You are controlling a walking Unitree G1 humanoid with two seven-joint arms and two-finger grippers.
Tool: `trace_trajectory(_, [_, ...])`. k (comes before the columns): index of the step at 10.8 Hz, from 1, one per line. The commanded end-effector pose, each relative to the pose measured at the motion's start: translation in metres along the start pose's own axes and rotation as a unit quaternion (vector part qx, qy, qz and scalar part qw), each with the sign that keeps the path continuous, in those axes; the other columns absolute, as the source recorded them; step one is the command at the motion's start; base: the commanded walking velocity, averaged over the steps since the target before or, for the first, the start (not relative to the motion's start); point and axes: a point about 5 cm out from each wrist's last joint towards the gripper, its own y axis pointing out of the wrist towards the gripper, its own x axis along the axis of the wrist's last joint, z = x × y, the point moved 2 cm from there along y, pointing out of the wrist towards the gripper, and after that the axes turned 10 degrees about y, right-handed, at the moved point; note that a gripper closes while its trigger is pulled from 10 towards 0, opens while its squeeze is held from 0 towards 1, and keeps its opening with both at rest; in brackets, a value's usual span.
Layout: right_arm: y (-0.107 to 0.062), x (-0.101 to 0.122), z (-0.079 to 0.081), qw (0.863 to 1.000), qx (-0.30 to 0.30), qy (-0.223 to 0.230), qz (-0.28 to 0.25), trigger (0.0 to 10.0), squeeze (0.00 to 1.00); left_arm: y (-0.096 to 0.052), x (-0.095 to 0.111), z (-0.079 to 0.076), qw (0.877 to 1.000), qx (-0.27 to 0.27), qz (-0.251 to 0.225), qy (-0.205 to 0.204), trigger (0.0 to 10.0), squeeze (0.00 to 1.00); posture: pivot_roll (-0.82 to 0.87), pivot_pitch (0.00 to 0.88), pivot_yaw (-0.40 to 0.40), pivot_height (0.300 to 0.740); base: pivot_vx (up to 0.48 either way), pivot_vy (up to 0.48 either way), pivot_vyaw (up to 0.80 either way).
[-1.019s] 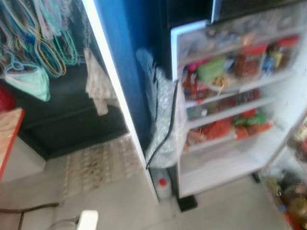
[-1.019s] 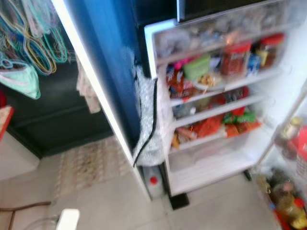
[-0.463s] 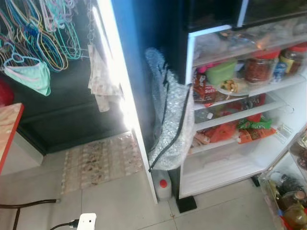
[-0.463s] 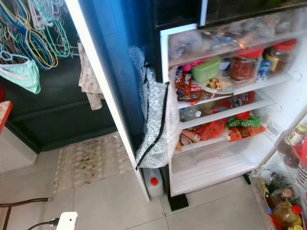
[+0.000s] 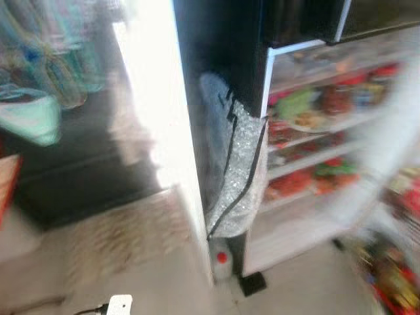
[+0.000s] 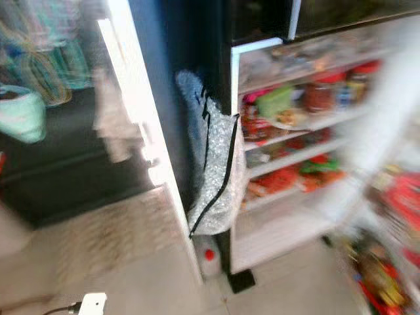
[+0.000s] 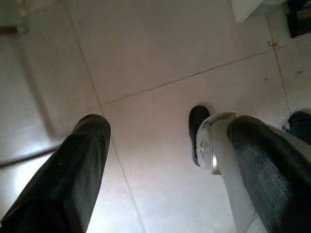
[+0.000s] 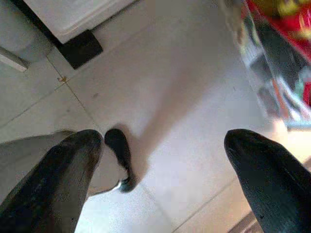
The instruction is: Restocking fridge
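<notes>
The open fridge [image 5: 315,216] stands ahead on the right, its white shelves [image 6: 295,157] packed with jars, packets and a green tub, all blurred. More bottles and red packs fill the door racks [image 6: 387,262] at the far right. My left gripper [image 7: 165,170] hangs open over pale floor tiles, nothing between its fingers. My right gripper [image 8: 163,165] is also open and empty above the tiles, near the fridge's base [image 8: 73,19].
A silver bubble-wrap bag [image 5: 236,170] with a black zip hangs against the fridge's dark side. A small white jug with a red cap [image 6: 209,254] stands below it. A patterned mat [image 5: 118,236], hangers [image 6: 39,72] and a white plug block [image 5: 118,305] lie to the left.
The head camera has swung a little and the picture is now heavily blurred. The fridge, bag and mat stay where they were.
</notes>
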Motion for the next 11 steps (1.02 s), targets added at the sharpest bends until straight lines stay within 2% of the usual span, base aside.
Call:
trace_trajectory(1, [-0.0015,-0.0040,-0.0022,1.000,-0.005,0.006,0.006,10.0,0.00,0.0004,0.0036,0.0012,1.000,0.002,-0.003,0.007,10.0,0.00,-0.11,0.000,0.075,0.740,0.000,0.000,-0.80])
trace_trajectory(2, [-0.0014,-0.0042,-0.0014,1.000,-0.004,0.005,0.006,10.0,0.00,0.0004,0.0040,0.0018,1.000,0.002,-0.005,0.007,10.0,0.00,-0.11,0.000,0.080,0.740,0.000,0.000,-0.80])
trace_trajectory(6, [-0.0005,-0.0040,0.0019,1.000,-0.006,0.018,0.004,10.0,0.00,0.0005,0.0055,0.0046,1.000,0.003,-0.005,0.009,10.0,0.00,-0.11,0.000,0.090,0.740,0.000,0.000,0.00])
trace_trajectory(8, [-0.0007,-0.0044,0.0022,0.999,-0.011,0.034,-0.001,10.0,0.00,0.0005,0.0057,0.0053,1.000,0.003,-0.004,0.004,10.0,0.00,-0.10,0.000,0.096,0.740,0.000,0.446,0.00])
trace_trajectory(10, [-0.0006,-0.0053,0.0037,0.999,-0.010,0.037,0.000,10.0,0.00,0.0004,0.0058,0.0070,1.000,0.005,-0.005,0.006,10.0,0.00,-0.10,0.000,0.102,0.740,0.000,0.465,-0.77])
trace_trajectory(11, [-0.0007,-0.0051,0.0042,0.999,-0.010,0.038,-0.002,10.0,0.00,0.0003,0.0059,0.0074,1.000,0.005,-0.005,0.007,10.0,0.00,-0.10,0.001,0.104,0.740,0.000,0.465,0.00])
